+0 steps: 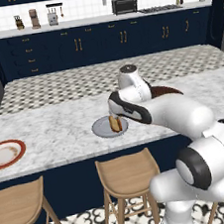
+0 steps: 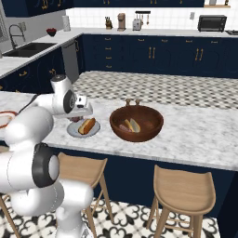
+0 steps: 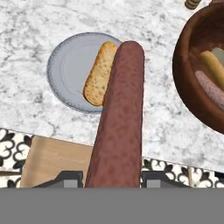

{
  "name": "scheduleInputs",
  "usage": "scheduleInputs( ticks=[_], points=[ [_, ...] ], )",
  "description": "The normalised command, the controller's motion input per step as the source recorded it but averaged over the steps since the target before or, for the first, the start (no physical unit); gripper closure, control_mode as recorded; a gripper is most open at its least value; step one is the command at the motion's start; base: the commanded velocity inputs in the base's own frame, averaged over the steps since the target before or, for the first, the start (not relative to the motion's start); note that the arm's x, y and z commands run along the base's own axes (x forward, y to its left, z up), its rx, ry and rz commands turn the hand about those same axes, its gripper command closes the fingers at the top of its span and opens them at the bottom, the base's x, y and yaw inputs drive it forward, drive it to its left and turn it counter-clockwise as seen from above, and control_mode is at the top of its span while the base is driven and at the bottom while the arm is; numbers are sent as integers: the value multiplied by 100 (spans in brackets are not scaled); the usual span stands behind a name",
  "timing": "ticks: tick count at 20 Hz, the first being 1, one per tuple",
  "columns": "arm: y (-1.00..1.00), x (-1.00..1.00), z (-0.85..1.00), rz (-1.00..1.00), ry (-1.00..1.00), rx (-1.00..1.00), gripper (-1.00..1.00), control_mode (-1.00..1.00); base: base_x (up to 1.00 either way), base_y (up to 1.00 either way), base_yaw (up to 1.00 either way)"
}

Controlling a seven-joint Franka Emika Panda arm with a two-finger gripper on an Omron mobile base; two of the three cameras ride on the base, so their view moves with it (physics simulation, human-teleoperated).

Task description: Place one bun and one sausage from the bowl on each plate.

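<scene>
Grey plate [image 3: 65, 72] lies on the marble counter [image 1: 50, 124] near its front edge, and it carries one bun [image 3: 99, 73]. The gripper [image 3: 112, 178] hangs above this plate, its two fingers closed partway on a dark red sausage [image 3: 120, 118], which they hold by one end. In the hand view the sausage runs from between the fingertips out over the plate, and its far end overlaps the bun's side; whether it touches the bun cannot be told. In the left base view the bun [image 1: 115, 124] and the sausage appear together on the grey plate [image 1: 102, 128], just under the arm's wrist. The brown wooden bowl [image 2: 136, 122] stands on the counter just beside the grey plate [image 2: 83, 129], on the side away from the second plate, and the two do not touch. Inside the bowl lie a second bun [image 2: 134, 124] and a paler sausage [image 2: 124, 127], side by side. The white plate with the orange-red rim [image 1: 5, 153] lies well apart from the grey plate, toward the counter's left end and near the front edge. Three wooden stools [image 1: 127, 174] stand below the counter's front edge.
</scene>
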Motion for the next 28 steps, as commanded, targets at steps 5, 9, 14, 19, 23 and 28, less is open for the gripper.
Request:
scheduleInputs(
  ticks=[5,9,14,19,23,28],
  points=[
    [71,0,0,-1,0,0,100,-100,0,0,0],
    [42,0,0,0,1,0,100,-100,0,0,0],
    [26,4,-10,0,0,0,100,-100,0,0,0],
    [0,18,-53,2,0,1,100,-100,0,0,0],
    [3,36,-39,2,0,0,100,-100,0,0,0],
    [24,42,-16,0,0,0,100,-100,0,0,0]
  ],
)
